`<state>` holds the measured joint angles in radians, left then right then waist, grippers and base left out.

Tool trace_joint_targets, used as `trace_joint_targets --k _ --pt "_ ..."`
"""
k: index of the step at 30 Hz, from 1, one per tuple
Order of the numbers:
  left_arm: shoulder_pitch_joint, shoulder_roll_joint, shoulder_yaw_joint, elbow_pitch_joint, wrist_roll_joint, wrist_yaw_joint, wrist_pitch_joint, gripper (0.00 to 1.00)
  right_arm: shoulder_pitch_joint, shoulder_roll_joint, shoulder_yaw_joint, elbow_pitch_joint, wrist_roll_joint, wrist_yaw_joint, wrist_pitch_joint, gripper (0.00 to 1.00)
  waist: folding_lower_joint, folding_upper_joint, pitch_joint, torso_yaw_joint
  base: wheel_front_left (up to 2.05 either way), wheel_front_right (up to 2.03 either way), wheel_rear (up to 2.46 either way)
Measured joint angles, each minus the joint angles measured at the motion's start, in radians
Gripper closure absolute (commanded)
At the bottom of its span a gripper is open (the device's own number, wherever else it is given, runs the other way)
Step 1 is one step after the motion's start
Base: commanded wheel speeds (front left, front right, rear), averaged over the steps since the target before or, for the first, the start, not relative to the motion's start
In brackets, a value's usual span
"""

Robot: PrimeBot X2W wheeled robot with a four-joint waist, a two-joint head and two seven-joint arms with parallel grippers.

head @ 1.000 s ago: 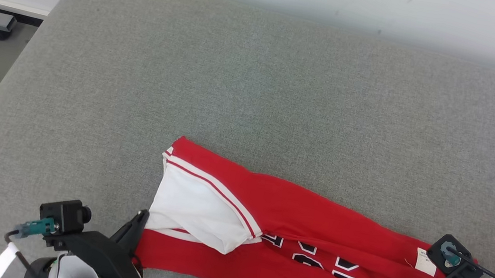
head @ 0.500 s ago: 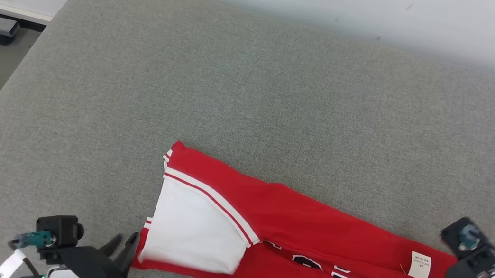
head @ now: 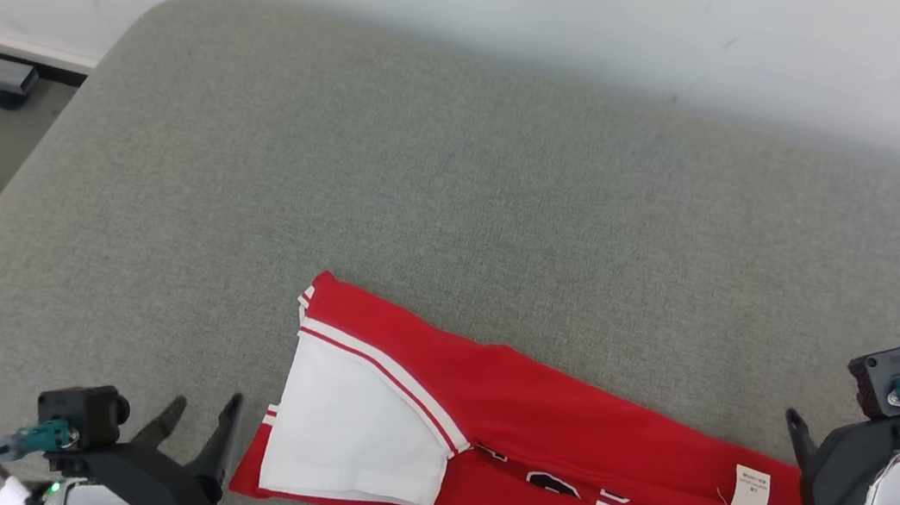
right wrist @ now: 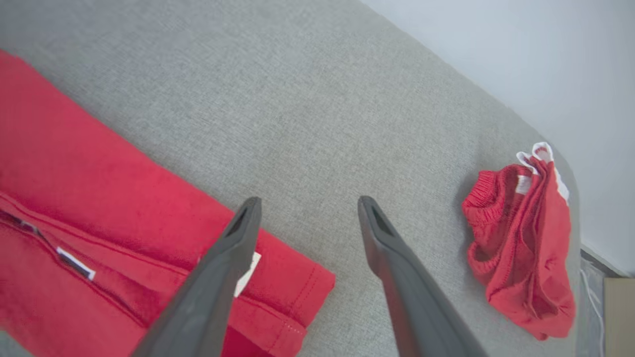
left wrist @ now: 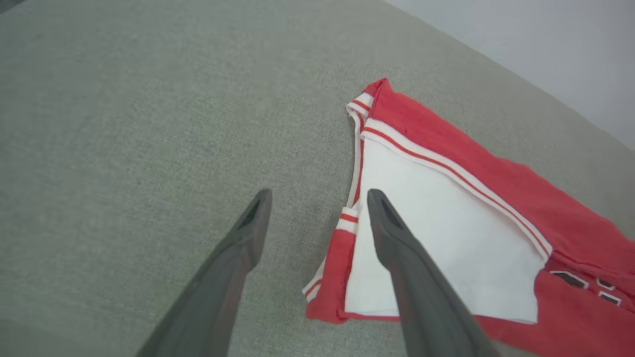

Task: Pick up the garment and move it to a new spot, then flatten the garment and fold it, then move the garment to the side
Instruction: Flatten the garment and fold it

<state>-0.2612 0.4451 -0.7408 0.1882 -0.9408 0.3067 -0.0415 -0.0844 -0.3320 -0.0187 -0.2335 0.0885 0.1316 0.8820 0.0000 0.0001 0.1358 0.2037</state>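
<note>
Both grippers let go of the red jersey (head: 566,424), which lay as a long folded band across the near part of the grey upholstered surface (head: 459,184), its left end showing a white panel (head: 357,431) edged with red-and-white trim. A second earlier each gripper had been pinched shut at one end of the cloth. Now the left gripper (head: 206,405) stood with its fingers spread, just beside the jersey's left end and, so far as the head view showed, clear of it. The right gripper (right wrist: 308,202) had drawn off the right end, jaws likewise wide apart, holding nothing; its wrist view showed one finger over the hem near the care label (head: 751,490) and the other over bare upholstery. The jersey had settled flatter, the white panel lying smooth rather than bunched, with part of its black-and-white numerals (head: 583,496) visible along the fold.

The release suggested that a lengthwise fold had been laid down and left to rest. What probably remained was a fold across the band's length, then the move to the side. Crumpled red shorts (right wrist: 526,243) lay well apart at the surface's far right edge.
</note>
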Motion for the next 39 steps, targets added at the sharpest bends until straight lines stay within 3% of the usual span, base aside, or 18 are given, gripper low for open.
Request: trace_joint_targets --k 7,12,23,39 --pt "-0.006 0.014 0.011 -0.010 0.090 -0.023 -0.162 0.00 -0.002 0.198 -0.103 0.114 -0.048 0.000 -0.239 0.00 0.0000 0.0000 -0.052 -0.002 0.00 0.00 0.00" --pt "-0.009 0.008 0.027 -0.007 0.161 -0.016 -0.208 0.00 -0.001 0.260 -0.165 0.180 -0.057 0.000 -0.416 0.00 -0.0001 0.0000 -0.089 -0.007 0.00 0.00 0.00" --pt "-0.008 -0.047 0.113 0.003 0.256 -0.044 -0.219 0.00 0.020 0.281 -0.187 0.305 0.003 0.000 -0.749 0.00 -0.0001 -0.0001 -0.143 -0.046 0.00 0.00 0.00" --pt "0.007 -0.128 0.250 0.091 0.278 -0.134 -0.219 0.00 0.031 0.283 -0.130 0.458 0.066 0.000 -0.948 0.00 -0.0001 -0.0001 -0.169 -0.159 0.00 0.00 0.00"
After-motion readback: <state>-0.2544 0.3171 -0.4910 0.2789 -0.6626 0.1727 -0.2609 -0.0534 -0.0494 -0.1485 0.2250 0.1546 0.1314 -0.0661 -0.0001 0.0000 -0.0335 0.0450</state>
